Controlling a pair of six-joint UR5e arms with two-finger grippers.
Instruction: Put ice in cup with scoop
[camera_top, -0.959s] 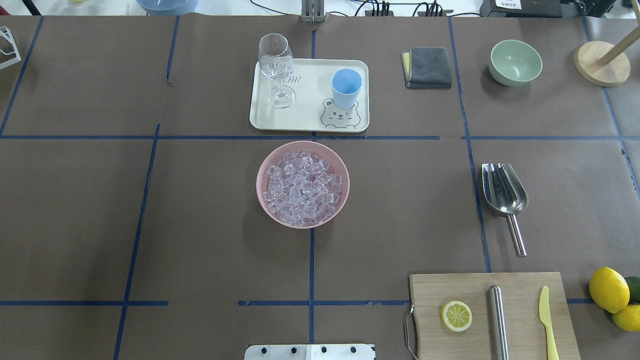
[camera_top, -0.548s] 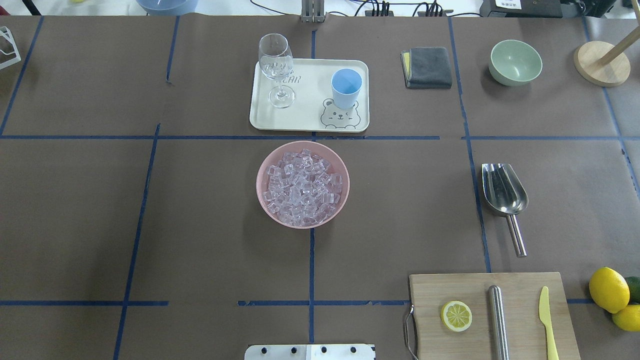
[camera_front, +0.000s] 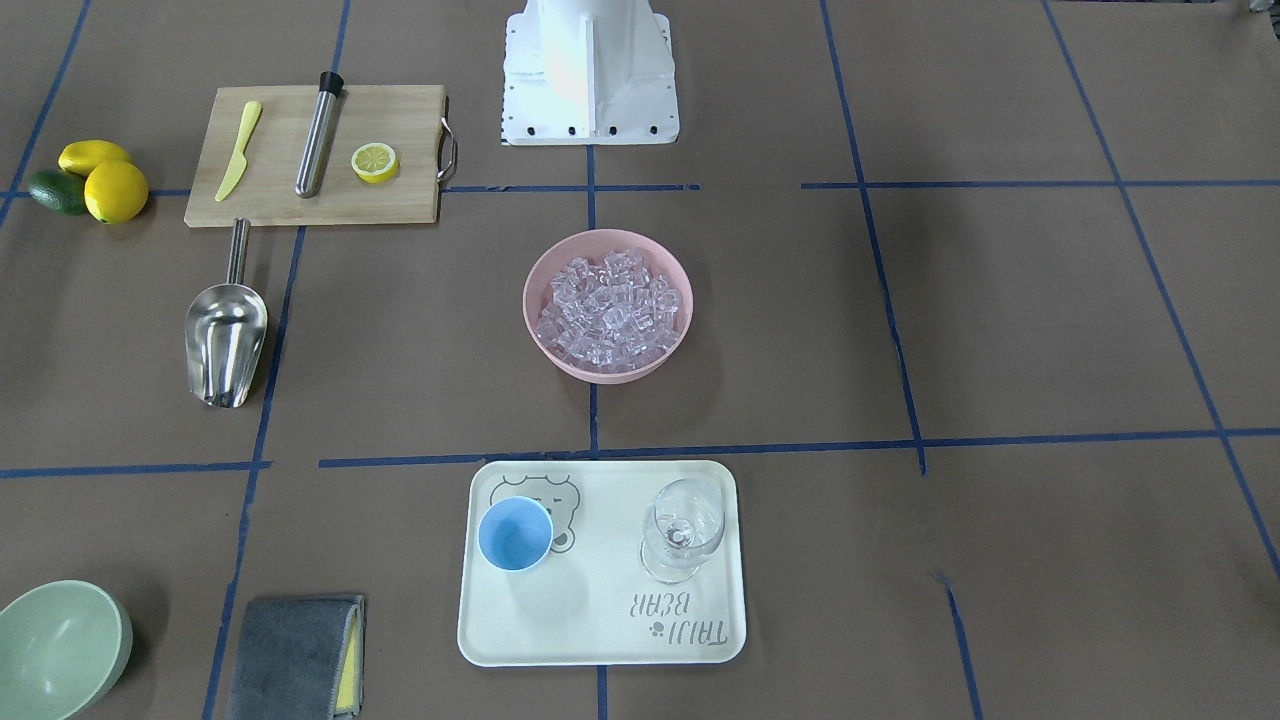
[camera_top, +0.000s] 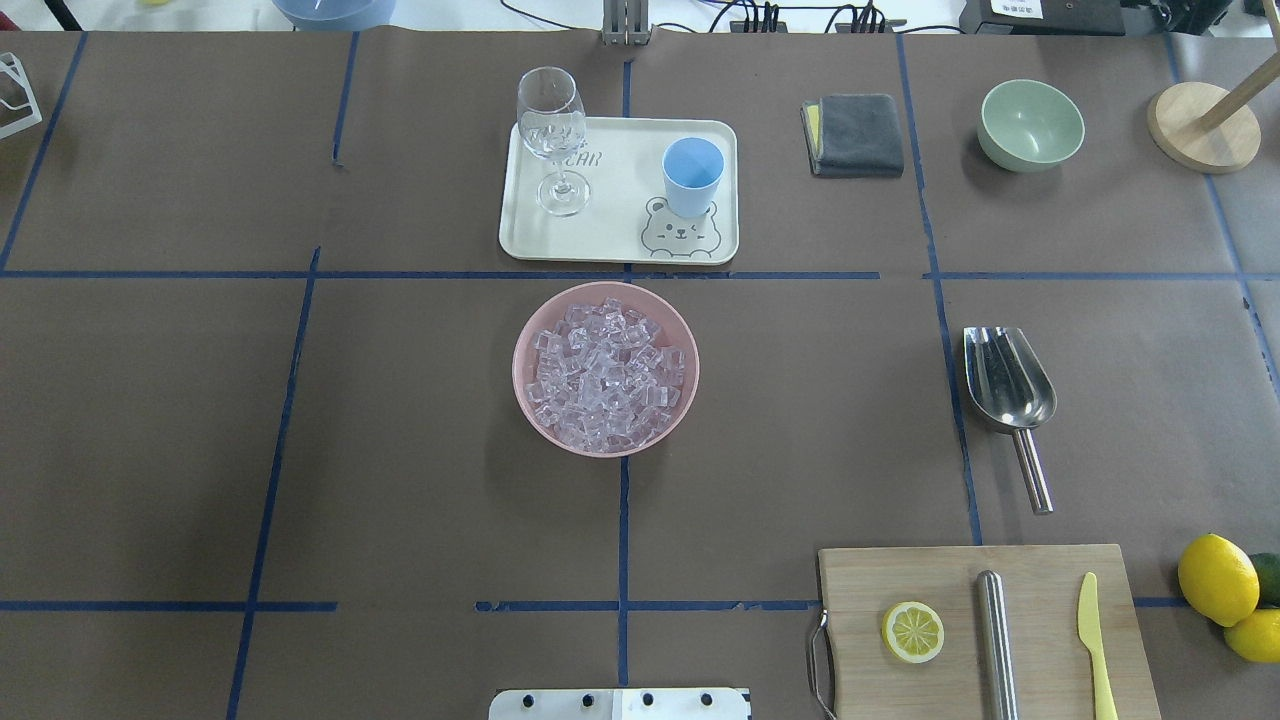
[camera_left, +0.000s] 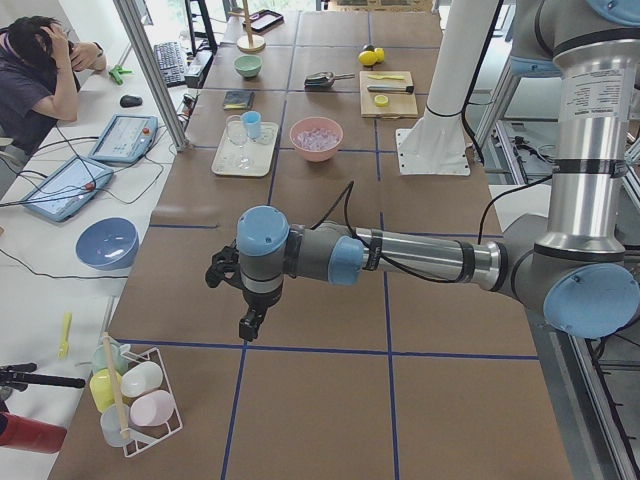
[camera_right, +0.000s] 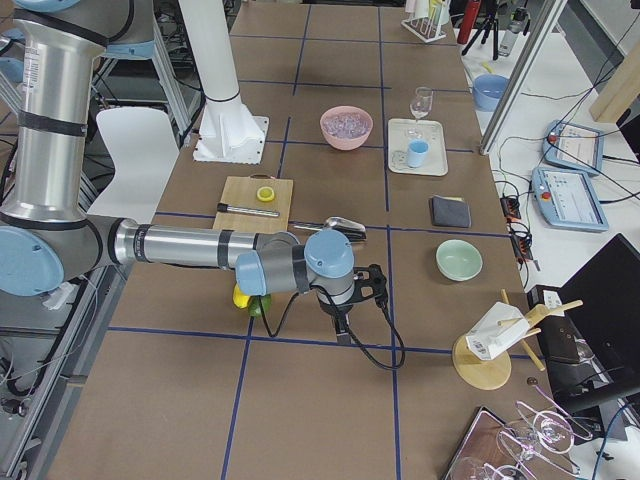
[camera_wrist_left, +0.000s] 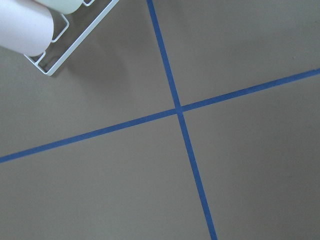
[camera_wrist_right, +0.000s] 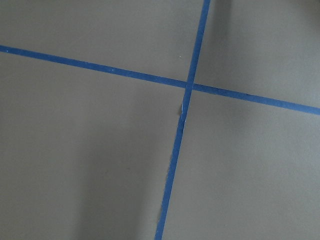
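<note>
The ice (camera_top: 605, 370) fills a pink bowl (camera_top: 517, 370) at the table's middle, also in the front view (camera_front: 608, 305). The light-blue cup (camera_top: 692, 175) stands upright on a cream tray (camera_top: 620, 225) beyond the bowl. The steel scoop (camera_top: 1005, 385) lies on the table to the right, handle toward the robot. My left gripper (camera_left: 250, 325) hangs over bare table far to the left; my right gripper (camera_right: 343, 335) hangs far to the right. Both show only in the side views; they are wide open. Both wrist views show brown paper and blue tape, the left one also a corner of the wire rack with cups.
A wine glass (camera_top: 552, 130) stands on the tray's left. A cutting board (camera_top: 1040, 640) at near right holds a steel cylinder (camera_top: 995, 640), a lemon slice and a yellow knife. Lemons (camera_top: 1217, 578), a green bowl (camera_top: 1030, 125), a grey cloth (camera_top: 855, 133) and a wire rack (camera_left: 135, 400) are about.
</note>
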